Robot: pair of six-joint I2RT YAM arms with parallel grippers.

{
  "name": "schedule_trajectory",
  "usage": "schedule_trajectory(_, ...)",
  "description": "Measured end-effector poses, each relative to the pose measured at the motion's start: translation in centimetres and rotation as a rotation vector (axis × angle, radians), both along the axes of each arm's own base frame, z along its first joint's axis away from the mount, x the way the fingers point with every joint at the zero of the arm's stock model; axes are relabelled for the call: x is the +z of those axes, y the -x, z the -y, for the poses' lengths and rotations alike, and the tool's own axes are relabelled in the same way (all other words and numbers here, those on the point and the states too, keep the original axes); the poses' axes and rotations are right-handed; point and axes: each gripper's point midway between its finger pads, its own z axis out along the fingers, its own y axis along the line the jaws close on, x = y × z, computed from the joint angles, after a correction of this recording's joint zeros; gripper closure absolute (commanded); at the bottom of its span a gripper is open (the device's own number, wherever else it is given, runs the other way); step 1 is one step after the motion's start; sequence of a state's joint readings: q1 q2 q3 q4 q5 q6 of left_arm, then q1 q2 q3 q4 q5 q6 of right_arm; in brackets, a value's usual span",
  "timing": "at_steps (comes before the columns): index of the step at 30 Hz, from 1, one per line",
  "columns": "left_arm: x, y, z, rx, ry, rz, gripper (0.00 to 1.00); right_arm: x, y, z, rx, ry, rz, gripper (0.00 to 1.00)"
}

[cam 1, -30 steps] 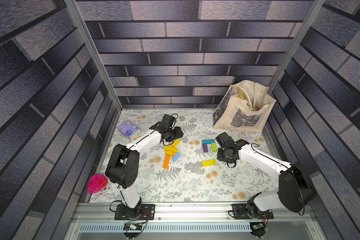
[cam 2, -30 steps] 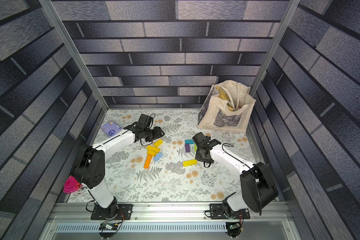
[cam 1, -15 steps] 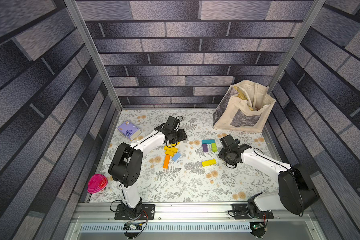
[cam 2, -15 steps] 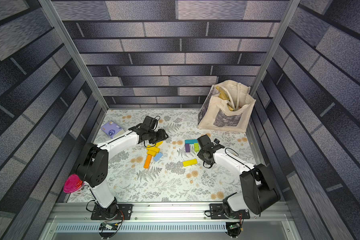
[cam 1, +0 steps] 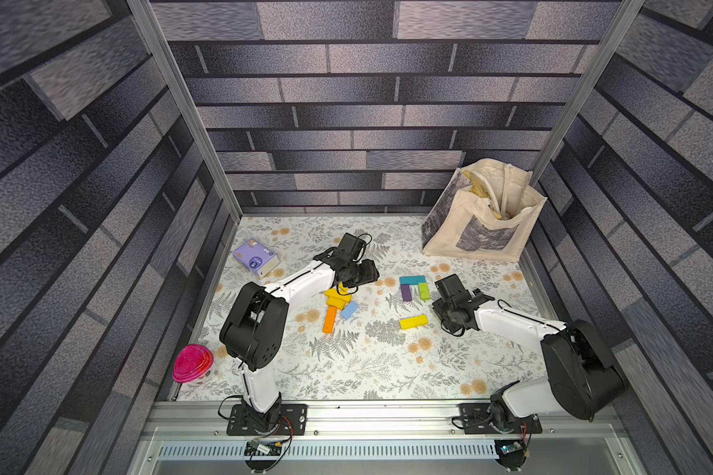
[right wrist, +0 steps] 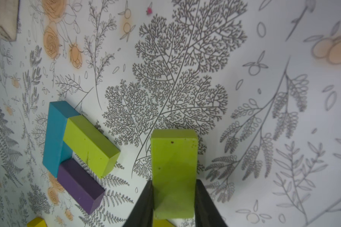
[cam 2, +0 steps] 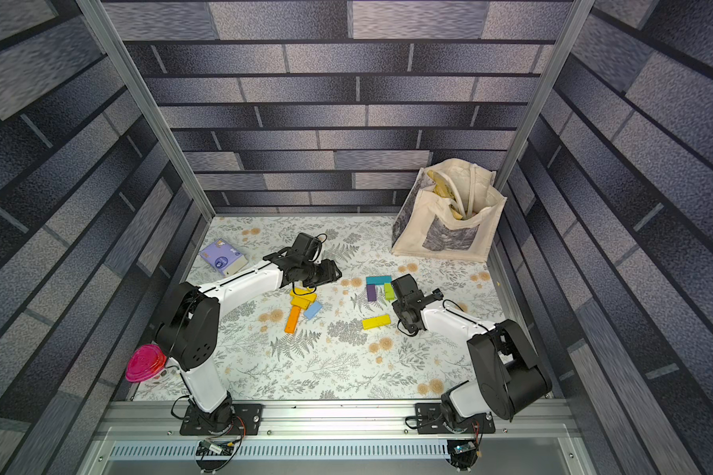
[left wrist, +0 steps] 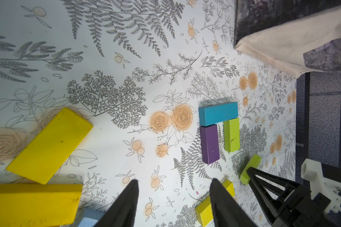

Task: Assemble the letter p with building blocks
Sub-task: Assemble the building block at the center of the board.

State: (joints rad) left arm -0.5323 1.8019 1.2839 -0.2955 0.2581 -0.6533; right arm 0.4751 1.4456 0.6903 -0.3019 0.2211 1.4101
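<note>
Right wrist view, right tool [right wrist: 173, 182] angled down gripping lime green block [right wrist: 173, 157], left tool [left wrist: 174, 180] parted, empty

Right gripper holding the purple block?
No, the right gripper is shut on a lime green block, while the purple block lies flat against the teal block.

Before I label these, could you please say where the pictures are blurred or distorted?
Left wrist view: teal block sharp, light blue block blurred. Right wrist view: held lime block crisp, tablecloth print partly soft. Both top views: even light, faint shadows, frame posts splayed by the wide lens.
</note>
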Motion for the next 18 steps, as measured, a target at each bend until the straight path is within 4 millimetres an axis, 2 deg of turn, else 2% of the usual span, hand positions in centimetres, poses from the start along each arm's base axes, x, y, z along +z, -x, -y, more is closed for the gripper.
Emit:
schedule_trajectory(7, 0.1, -0.1, 0.1, 0.001, 0.005, 0.007, 0.39, -0.3, -1.5, -1.0, -0.090, -0.080, 0.032, 0.94)
schedule_trajectory(12, 0.4, -0.4, 0.3, 0.000, 0.013, 0.021, 0.40, -0.2, -2.0, -1.3, -0.143, -0.120, 0.048, 0.73)
schedule_trajectory(16, 0.5, -0.4, 0.4, 0.000, 0.019, 0.027, 0.40, 0.0, -1.4, -0.9, -0.163, -0.121, 0.041, 0.60)
schedule_trajectory(18, 0.4, -0.5, 0.5, 0.000, 0.020, 0.028, 0.40, 0.1, -1.0, -0.7, -0.164, -0.116, 0.033, 0.44)
